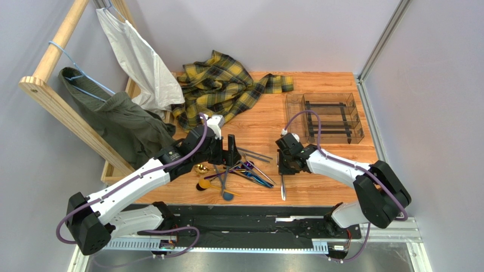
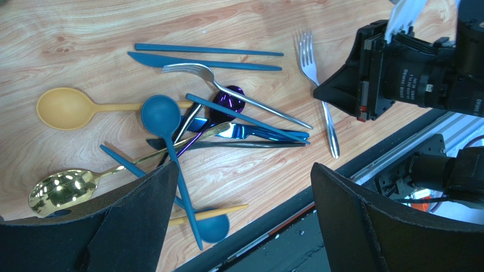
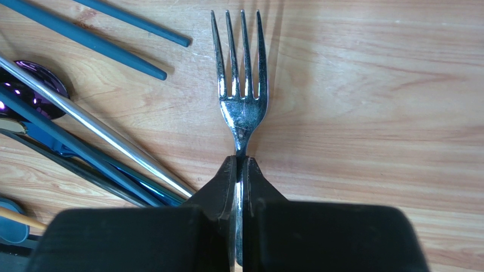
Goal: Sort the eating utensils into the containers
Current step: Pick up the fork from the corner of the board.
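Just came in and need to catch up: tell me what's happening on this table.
The right gripper is shut on the handle of a silver fork, which lies on the wooden table a little apart from the rest. The left gripper hangs open above the tangled pile of cutlery, holding nothing. The clear tray at the far right corner shows no utensil in it yet.

A yellow plaid cloth (image 1: 221, 85) lay crumpled at the far side of the wooden table (image 1: 335, 170). A white garment (image 1: 142, 62) and an olive one (image 1: 122, 122) hung on a wooden rack (image 1: 57, 45) at left.
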{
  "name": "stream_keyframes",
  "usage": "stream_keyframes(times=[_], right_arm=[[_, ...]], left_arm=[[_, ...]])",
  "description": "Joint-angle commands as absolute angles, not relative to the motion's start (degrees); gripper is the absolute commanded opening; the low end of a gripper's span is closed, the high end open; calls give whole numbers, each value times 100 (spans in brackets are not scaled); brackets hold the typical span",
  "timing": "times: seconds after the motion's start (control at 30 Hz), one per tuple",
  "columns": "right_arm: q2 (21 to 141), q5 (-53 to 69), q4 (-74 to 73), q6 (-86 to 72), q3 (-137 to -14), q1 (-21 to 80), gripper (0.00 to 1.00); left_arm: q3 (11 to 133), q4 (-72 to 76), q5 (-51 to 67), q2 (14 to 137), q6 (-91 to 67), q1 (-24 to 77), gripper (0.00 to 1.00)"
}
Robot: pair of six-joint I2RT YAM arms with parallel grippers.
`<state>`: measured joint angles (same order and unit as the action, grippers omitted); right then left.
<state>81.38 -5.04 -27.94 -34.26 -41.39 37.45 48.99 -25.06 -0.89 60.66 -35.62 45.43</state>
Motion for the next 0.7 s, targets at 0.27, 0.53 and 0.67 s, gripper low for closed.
stream_keyframes(times=[0.27,0.53,0.67], right_arm=[[7269,-782,-3313,-3401,-4412,3744,0],[6576,-888,-3893,-3357,-5061,3744,0],[6302,-1028,-4253,-3314,-5465,3744,0]], left_arm=[[4896,-2443,-44,5880,-3542,4553,95],[4887,-2443,-44,5941,-3524,4544,95],[4869,-2408,-35,5950,-3516,4544,95]])
